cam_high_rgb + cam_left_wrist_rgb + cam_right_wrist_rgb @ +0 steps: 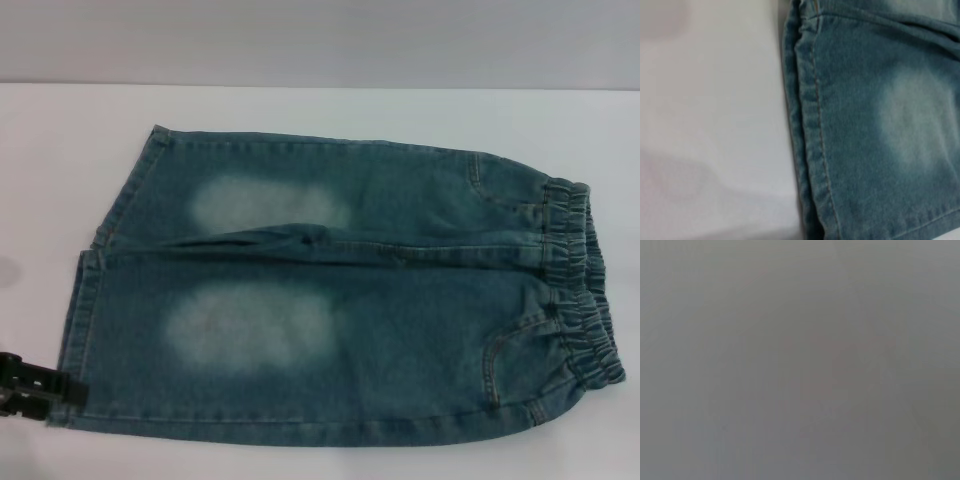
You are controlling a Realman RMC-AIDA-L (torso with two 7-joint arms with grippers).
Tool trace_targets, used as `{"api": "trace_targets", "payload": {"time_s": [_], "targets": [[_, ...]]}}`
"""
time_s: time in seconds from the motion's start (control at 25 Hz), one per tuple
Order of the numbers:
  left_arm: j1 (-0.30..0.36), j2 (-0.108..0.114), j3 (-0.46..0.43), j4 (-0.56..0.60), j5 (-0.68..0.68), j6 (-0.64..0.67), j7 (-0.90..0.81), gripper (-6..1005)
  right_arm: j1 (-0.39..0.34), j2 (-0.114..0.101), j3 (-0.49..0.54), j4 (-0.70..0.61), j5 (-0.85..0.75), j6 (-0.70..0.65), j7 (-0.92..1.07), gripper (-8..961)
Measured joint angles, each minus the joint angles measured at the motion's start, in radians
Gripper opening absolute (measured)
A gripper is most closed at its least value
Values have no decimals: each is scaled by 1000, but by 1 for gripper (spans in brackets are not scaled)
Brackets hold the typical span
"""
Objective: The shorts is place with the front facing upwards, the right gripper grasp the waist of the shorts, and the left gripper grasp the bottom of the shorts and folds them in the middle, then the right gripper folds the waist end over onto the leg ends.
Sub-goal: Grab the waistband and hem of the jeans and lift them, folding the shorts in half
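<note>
The shorts point(330, 310) lay flat on the white bench point(60, 150), front side up, spread across most of its width. The gathered elastic waist point(580, 290) pointed toward the bench's right edge; the leg ends point(90, 300) pointed toward its left edge. One leg lay nearer the far edge, the other nearer the front edge, and a creased seam ran between them. Each thigh showed a pale faded patch point(250, 325). Stitched pockets sat just inside the waist.

The left gripper point(35, 385) was at the front left corner of the shorts, its black tip touching or just beside the hem of the near leg. I could not tell whether its jaws were apart or together.

The left wrist view showed the stitched hem point(812, 150) of that leg close up, lying flat on bare bench point(710, 120).

The right gripper was not in sight; its wrist view showed only a plain grey surface.
</note>
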Motion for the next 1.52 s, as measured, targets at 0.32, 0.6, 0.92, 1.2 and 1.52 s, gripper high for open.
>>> {"api": "trace_targets", "payload": {"time_s": [0.32, 0.6, 0.92, 1.2, 1.52], "targets": [[1, -4, 4, -4, 0, -3, 0, 827, -2, 0, 0, 0, 0, 0, 1, 756], [1, -12, 4, -6, -5, -3, -2, 821, -2, 0, 0, 0, 0, 0, 2, 756], [-24, -35, 1, -5, -8, 8, 0, 813, -3, -1, 0, 0, 0, 0, 3, 756], [-36, -37, -5, -5, -11, 10, 4, 807, -5, -1, 0, 0, 0, 0, 4, 756], [-41, -33, -3, -1, -13, 13, -3, 799, -5, -1, -9, 0, 0, 12, 4, 756]]}}
